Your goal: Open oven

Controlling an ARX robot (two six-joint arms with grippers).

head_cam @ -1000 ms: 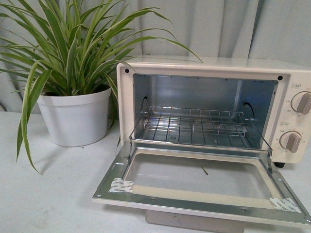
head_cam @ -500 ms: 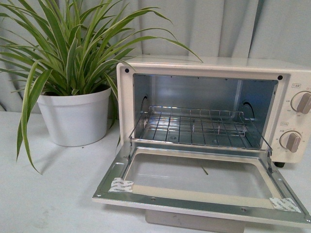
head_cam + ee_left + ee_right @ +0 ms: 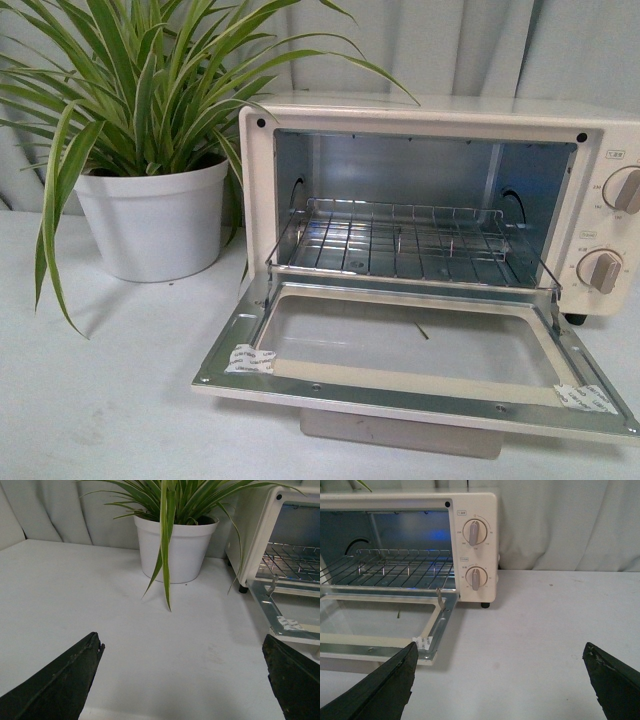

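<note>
The cream-white oven (image 3: 440, 120) stands on the table with its glass door (image 3: 410, 355) folded down flat. The wire rack (image 3: 405, 245) and metal interior show. Two round knobs (image 3: 602, 270) sit on its right side. The pale bar handle (image 3: 400, 438) shows under the door's front edge. Neither arm shows in the front view. My left gripper (image 3: 182, 650) is open and empty over bare table, to the left of the oven (image 3: 260, 535). My right gripper (image 3: 500, 655) is open and empty, to the right of the open door (image 3: 380, 625) and below the knobs (image 3: 475, 577).
A spider plant in a white pot (image 3: 150, 225) stands left of the oven, its long leaves hanging over the table and towards the oven's top. It shows in the left wrist view (image 3: 175, 547) too. A grey curtain (image 3: 450, 45) hangs behind. The white table (image 3: 100, 400) runs around.
The front view has shifted slightly, so the oven and plant sit a little higher and nearer in the picture. The door stays folded down.
</note>
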